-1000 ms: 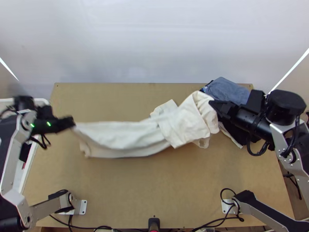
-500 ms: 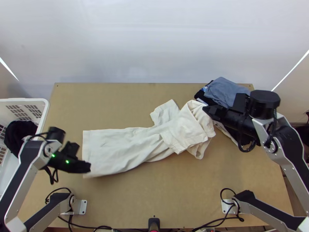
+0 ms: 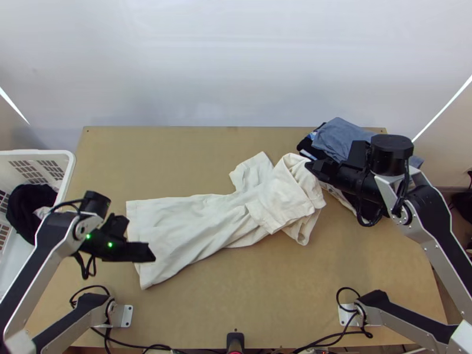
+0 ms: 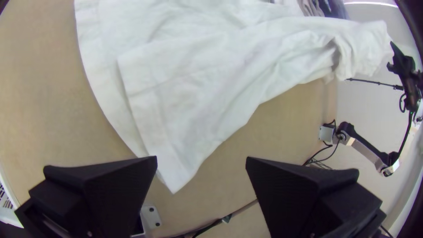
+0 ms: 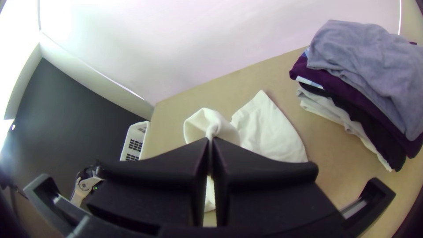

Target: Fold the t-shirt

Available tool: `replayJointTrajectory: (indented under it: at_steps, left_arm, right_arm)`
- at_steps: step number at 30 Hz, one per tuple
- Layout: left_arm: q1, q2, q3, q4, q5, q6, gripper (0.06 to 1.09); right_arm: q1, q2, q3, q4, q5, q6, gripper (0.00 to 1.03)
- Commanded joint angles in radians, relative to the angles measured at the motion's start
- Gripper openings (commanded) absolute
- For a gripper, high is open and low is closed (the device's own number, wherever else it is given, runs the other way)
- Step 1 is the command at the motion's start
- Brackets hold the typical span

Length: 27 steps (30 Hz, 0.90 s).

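Since 1.0 s ago, the free end of the cream t-shirt [image 3: 189, 227] has been let down onto the desk [image 3: 236, 307] at the left side; over the last 0.5 s its near corner has been shifted towards the near edge. Left fingers [image 4: 105, 187]: spread wide, corner lying between them, unclasped. Right fingers [image 5: 176, 163]: closed on the bunched, lifted end, near the clothes stack [image 3: 345, 138].

Judged an early stage: no neat fold made, 1 end fairly flat, the other gathered. Both ends probably need to be spread before folding; creases could be locked in otherwise.

Desk: light wood, cables [image 3: 156, 347] along the near edge. Several garments piled at the far right, a grey-blue piece on top. White basket [image 3: 68, 171] at the left, dark cloth [image 3: 25, 206] inside. Pale wall [image 3: 236, 65] behind.
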Motion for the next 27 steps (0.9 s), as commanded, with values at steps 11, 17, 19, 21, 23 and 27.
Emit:
replayJointTrajectory:
  at_steps: [11,17,19,21,23,27]
  left_arm:
    - [0.116,0.163,-0.039,0.259,-0.028,0.054,0.54]
    - [0.132,0.224,-0.065,0.302,-0.117,0.054,0.55]
    - [0.147,0.229,-0.069,0.310,-0.122,0.059,0.55]
    - [0.150,0.232,-0.075,0.317,-0.122,0.059,0.55]
    - [0.152,0.241,-0.085,0.331,-0.121,0.059,0.55]
    - [0.150,0.258,-0.095,0.340,-0.119,0.048,0.55]
  right_arm:
    - [0.000,0.009,0.004,0.019,0.002,0.014,0.03]
    - [0.000,0.006,0.001,0.023,0.002,0.017,0.03]
    - [0.000,0.006,0.001,0.023,0.002,0.017,0.03]
    - [0.000,0.004,-0.002,0.023,0.002,0.017,0.03]
    - [0.000,0.006,-0.002,0.025,0.001,0.017,0.03]
    - [0.000,0.006,0.001,0.029,0.001,0.021,0.03]
